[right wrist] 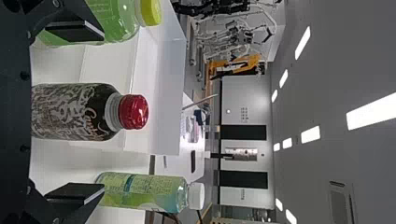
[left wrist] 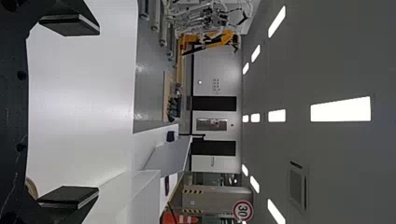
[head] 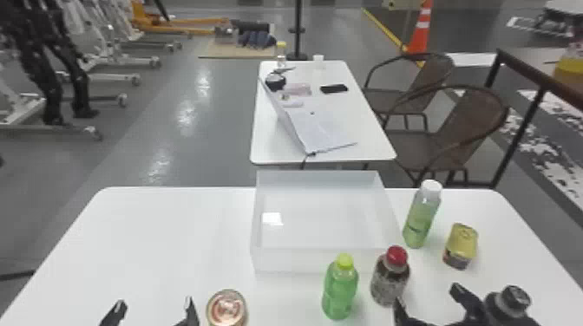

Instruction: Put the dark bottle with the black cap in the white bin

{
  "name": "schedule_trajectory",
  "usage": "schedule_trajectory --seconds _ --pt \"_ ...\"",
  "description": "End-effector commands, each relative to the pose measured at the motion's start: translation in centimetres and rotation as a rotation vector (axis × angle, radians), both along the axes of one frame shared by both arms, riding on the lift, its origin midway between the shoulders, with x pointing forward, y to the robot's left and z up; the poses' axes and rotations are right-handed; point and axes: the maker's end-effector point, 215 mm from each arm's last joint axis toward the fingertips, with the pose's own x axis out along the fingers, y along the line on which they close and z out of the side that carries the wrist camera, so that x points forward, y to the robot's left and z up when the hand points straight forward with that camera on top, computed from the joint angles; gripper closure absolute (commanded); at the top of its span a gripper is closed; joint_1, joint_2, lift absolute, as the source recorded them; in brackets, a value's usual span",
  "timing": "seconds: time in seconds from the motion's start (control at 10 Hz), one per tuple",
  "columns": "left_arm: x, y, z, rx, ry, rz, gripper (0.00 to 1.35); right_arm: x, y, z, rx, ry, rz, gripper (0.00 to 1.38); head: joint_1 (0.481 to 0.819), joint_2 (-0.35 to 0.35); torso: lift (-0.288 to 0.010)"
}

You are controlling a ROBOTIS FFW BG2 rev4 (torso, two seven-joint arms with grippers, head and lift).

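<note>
The dark bottle with the black cap (head: 514, 298) stands at the front right of the table, just to the right of my right gripper (head: 430, 300) and outside its spread fingers; whether they touch, I cannot tell. In the right wrist view, my right gripper (right wrist: 100, 111) is open, with a red-capped bottle (right wrist: 74, 112) showing between its fingers. The white bin (head: 323, 261) sits at the table's middle, towards the far edge, its inside bare. My left gripper (head: 152, 307) is at the front left, open and holding nothing; the left wrist view shows its fingers (left wrist: 70, 198) wide apart.
A green bottle (head: 340, 288) and the red-capped bottle (head: 390, 277) stand before the bin. A white-capped bottle (head: 420, 216) and a yellow can (head: 460, 246) are to its right. Another can (head: 227, 308) stands right of my left gripper.
</note>
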Motion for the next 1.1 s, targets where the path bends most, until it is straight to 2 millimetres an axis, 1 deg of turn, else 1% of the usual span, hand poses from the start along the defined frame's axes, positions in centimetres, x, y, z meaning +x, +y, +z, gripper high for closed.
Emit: schedule_trajectory --seconds 0.0,0.5,0.8,1.0 --pt "0.0 0.0 0.0 -0.003 0.0 0.003 0.1 0.0 0.0 0.0 -0.001 0.001 0.0 0.15 0.549 0.0 -0.1" --pt "-0.1 0.1 0.1 0.0 -0.003 0.005 0.1 0.0 0.0 0.2 -0.001 -0.005 0.002 0.15 0.549 0.0 -0.1" --pt "-0.1 0.3 0.0 0.001 0.0 0.008 0.1 0.0 0.1 2.0 -0.033 -0.059 -0.006 0.15 0.549 0.0 -0.1" --pt "-0.1 0.3 -0.1 0.001 0.003 0.008 0.1 0.3 -1.4 3.2 -0.024 -0.082 -0.066 0.15 0.549 0.0 -0.1"
